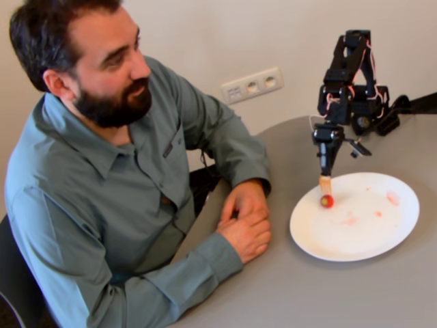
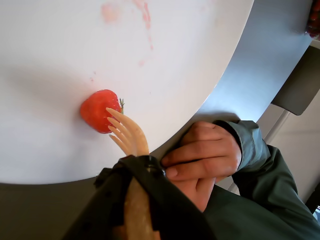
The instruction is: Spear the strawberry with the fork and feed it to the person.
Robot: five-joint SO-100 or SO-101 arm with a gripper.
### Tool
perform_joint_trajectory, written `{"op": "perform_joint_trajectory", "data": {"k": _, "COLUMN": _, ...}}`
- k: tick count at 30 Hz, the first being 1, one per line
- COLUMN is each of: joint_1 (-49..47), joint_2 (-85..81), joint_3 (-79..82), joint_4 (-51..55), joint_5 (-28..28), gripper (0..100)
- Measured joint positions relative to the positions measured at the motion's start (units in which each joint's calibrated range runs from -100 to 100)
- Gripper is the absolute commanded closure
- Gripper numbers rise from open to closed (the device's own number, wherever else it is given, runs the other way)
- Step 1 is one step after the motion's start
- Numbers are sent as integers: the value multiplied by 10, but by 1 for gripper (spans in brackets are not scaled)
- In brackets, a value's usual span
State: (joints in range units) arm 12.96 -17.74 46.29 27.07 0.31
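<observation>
Black fingers (image 2: 137, 172) were clamped on the orange-yellow fork (image 2: 131, 136), wrapped round its handle in the wrist view; fork pointed straight down in the fixed view (image 1: 325, 184). Tines were touching the strawberry (image 2: 99, 111), pressed against its side near the green stem bit; couldn't tell whether they had gone in. Strawberry (image 1: 328, 201) sat on the white plate (image 1: 382, 239), near the plate's left rim in the fixed view, on the side closest to the person (image 1: 102, 191). Pink-red juice smears (image 1: 392, 198) were scattered over the plate's right half in that view; in the wrist view they showed near the top (image 2: 145, 12). Plate rested on the grey round desk (image 1: 287, 287). Arm (image 1: 351, 89) stood behind the plate, folded over and reaching down. Person sat at the desk's left edge in the fixed view, grey-green shirt, dark beard, looking toward the plate. His hands (image 1: 247, 222) were stacked on the desk just beside the plate, not touching it; same hands (image 2: 202, 157) showed right of the fork in the wrist view. White wall socket (image 1: 252, 85) was behind him.
</observation>
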Motion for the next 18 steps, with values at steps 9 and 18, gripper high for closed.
{"op": "perform_joint_trajectory", "data": {"k": 9, "joint_1": 2, "joint_2": -1, "joint_3": 5, "joint_4": -17, "joint_5": 0, "gripper": 99}}
{"op": "perform_joint_trajectory", "data": {"k": 18, "joint_1": 2, "joint_2": 11, "joint_3": 53, "joint_4": -83, "joint_5": 0, "gripper": 99}}
